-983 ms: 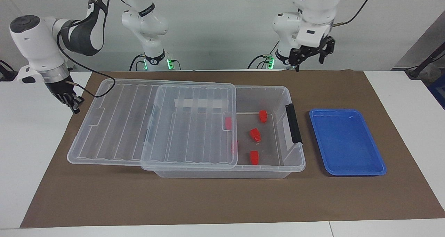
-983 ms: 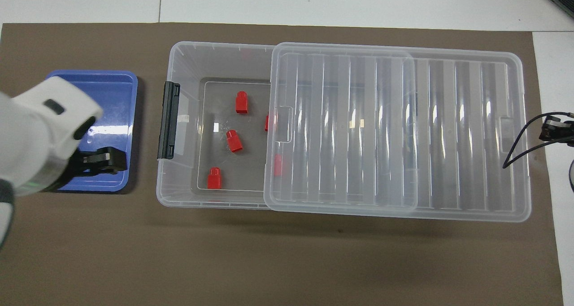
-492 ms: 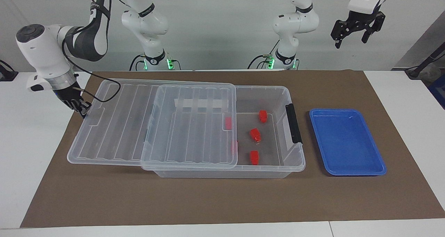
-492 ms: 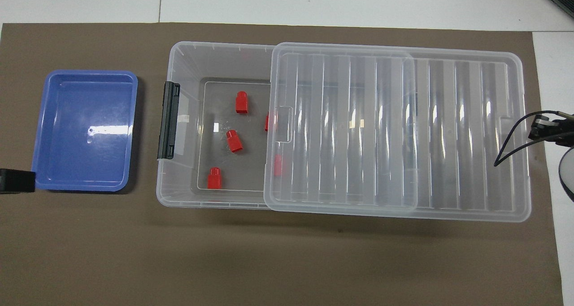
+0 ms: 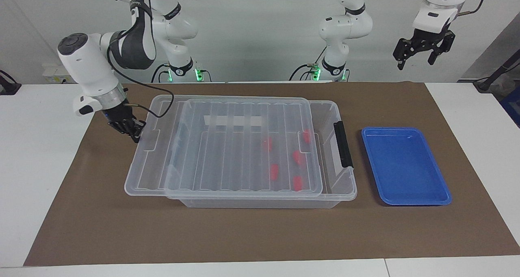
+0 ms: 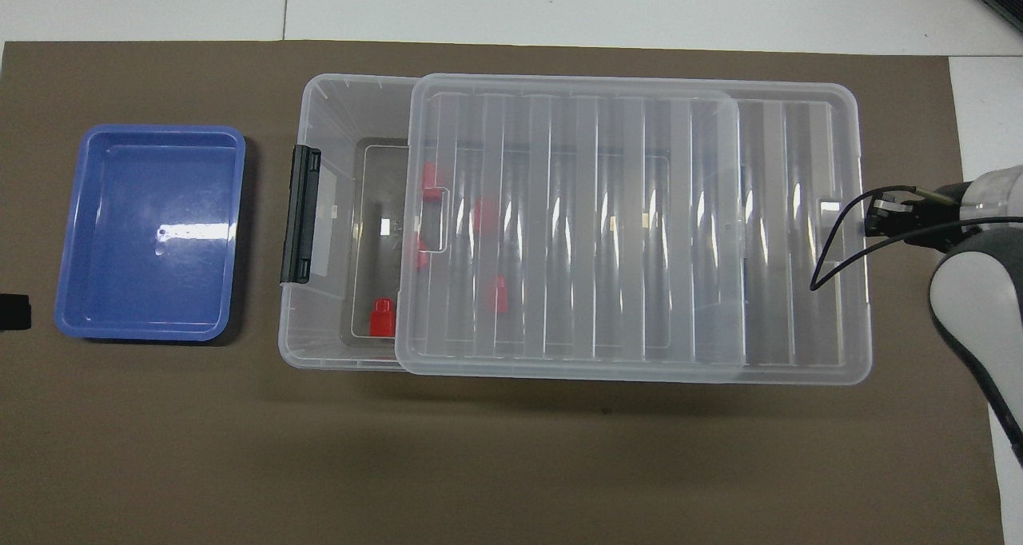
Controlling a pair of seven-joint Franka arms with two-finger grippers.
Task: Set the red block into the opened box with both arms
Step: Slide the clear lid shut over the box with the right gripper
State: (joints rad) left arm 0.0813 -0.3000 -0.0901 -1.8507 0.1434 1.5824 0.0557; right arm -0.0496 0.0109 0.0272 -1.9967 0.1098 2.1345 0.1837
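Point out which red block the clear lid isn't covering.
The red block nearest the robots, by the box wall. It shows bare beside the lid edge; the other four sit under the ribbed plastic.

A white surface carries a brown mat that covers most of it, leaving white strips at both ends. On the mat's middle stands the clear box; the blue tray lies beside it, toward the left arm's end.
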